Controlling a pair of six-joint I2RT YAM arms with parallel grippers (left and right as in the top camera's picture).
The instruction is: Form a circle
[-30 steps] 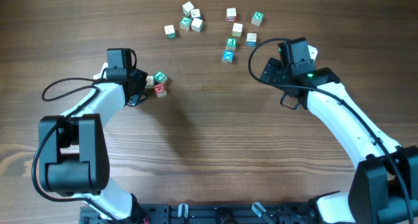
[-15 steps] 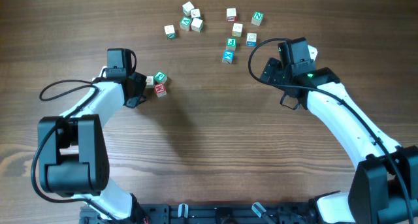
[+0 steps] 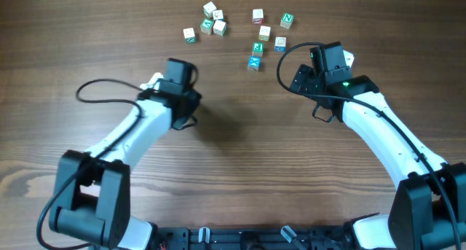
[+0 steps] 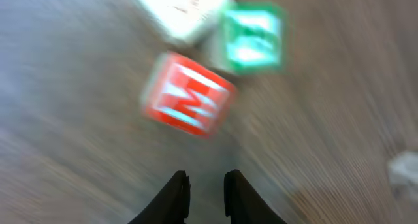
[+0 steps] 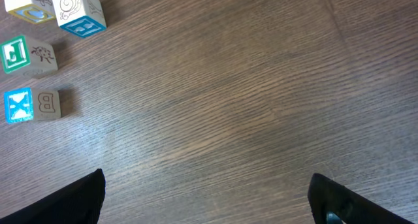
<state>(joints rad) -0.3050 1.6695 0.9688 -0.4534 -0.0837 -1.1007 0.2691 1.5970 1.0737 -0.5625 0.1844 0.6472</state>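
Note:
Pale wooden letter cubes lie in two loose groups at the table's far side, one around (image 3: 207,25) and one around (image 3: 264,33); no circle is formed. My left gripper (image 3: 188,108) hangs over the table's middle left, its jaws a narrow gap apart and empty (image 4: 206,178). Blurred, a red M cube (image 4: 188,101), a green cube (image 4: 253,40) and a pale cube (image 4: 186,12) lie just ahead of it; the arm hides them from overhead. My right gripper (image 3: 298,79) stands wide open (image 5: 206,185) over bare wood, right of a blue X cube (image 5: 32,105).
More cubes sit at the top left of the right wrist view: a green-faced one (image 5: 26,54) and a blue-and-white one (image 5: 78,12). The left arm's black cable (image 3: 102,86) loops over the table. Bare wood (image 3: 240,155) fills the near half.
My left arm has swung to the right and now covers the red and green cubes seen from overhead. The right arm has not moved.

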